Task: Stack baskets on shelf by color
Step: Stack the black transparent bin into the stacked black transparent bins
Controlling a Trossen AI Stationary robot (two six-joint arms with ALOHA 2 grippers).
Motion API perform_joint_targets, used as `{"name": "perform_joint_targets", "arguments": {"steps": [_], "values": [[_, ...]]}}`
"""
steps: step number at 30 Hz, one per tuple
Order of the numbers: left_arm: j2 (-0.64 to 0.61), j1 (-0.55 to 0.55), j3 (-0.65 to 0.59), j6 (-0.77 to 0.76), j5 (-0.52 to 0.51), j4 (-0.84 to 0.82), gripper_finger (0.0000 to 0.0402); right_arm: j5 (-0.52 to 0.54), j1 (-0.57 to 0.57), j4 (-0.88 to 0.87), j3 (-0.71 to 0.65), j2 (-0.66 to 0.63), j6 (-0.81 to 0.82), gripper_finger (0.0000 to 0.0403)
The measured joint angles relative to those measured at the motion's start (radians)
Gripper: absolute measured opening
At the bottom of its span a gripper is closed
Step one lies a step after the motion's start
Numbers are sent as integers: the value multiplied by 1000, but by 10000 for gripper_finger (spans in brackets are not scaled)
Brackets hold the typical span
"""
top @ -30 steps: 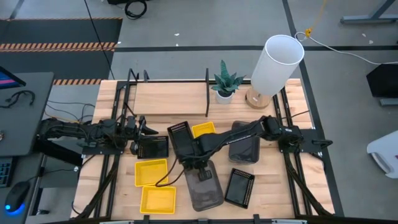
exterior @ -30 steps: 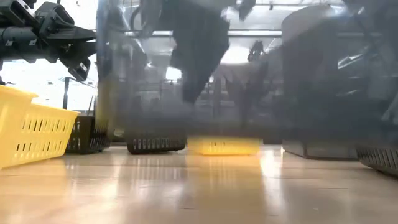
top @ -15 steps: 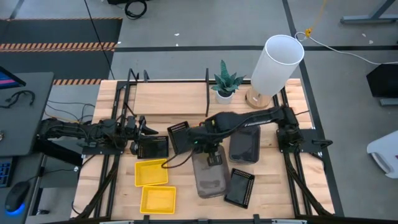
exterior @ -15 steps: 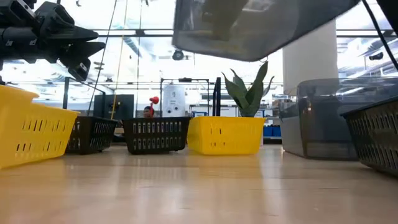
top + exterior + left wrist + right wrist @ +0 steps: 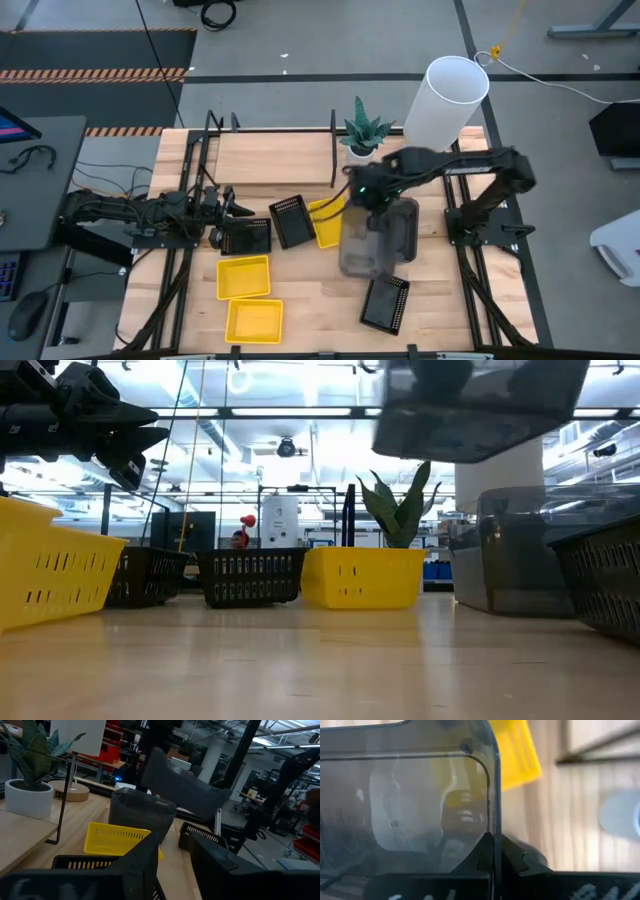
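Note:
My right gripper (image 5: 365, 197) is shut on a smooth dark grey basket (image 5: 360, 250) and holds it in the air over the table's middle, partly above a second grey basket (image 5: 407, 228) that rests on the table. The held basket shows high in the low view (image 5: 480, 415). A yellow basket (image 5: 326, 222) and a black mesh basket (image 5: 290, 220) stand to its left. My left gripper (image 5: 224, 205) is open and hovers at the table's left, above another black mesh basket (image 5: 246, 236). The shelf (image 5: 270, 160), a light-wood board with black dividers, lies along the far edge. My right gripper (image 5: 492, 845) pinches the far short wall of the grey basket at its rim (image 5: 493, 807), one finger inside the basket and one outside. The fingers come from above and from the far side. The basket is lifted clear and reaches toward the near edge, slightly tilted.
Two yellow baskets (image 5: 243, 277) (image 5: 253, 320) sit near the front left, and a black mesh basket (image 5: 385, 302) near the front middle. A potted plant (image 5: 361, 130) and a white lamp (image 5: 445, 100) stand at the far edge, right of the shelf.
My right gripper has carried the grey basket up off the near middle of the table and toward the far right, to a spot over the other grey basket. The basket has stayed in the hold throughout. The left arm has kept still.

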Motion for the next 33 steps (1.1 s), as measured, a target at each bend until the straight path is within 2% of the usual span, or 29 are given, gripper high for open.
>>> {"name": "perform_joint_targets", "arguments": {"steps": [4,7,11,15,26,33], "values": [[0,0,0,0,0,0,117,5,-75,-27,-63,-91,-2,8],[0,0,0,0,0,0,117,37,-124,-57,-83,-136,-65,8],[0,0,0,0,0,0,117,106,-171,-104,-107,-156,-115,8],[0,0,0,0,0,0,117,124,-187,-105,-165,-161,-134,8],[0,0,0,0,0,0,117,106,-182,-102,-324,-165,-84,9],[0,0,0,0,0,0,117,44,-182,-23,-407,-165,-75,35]]}}
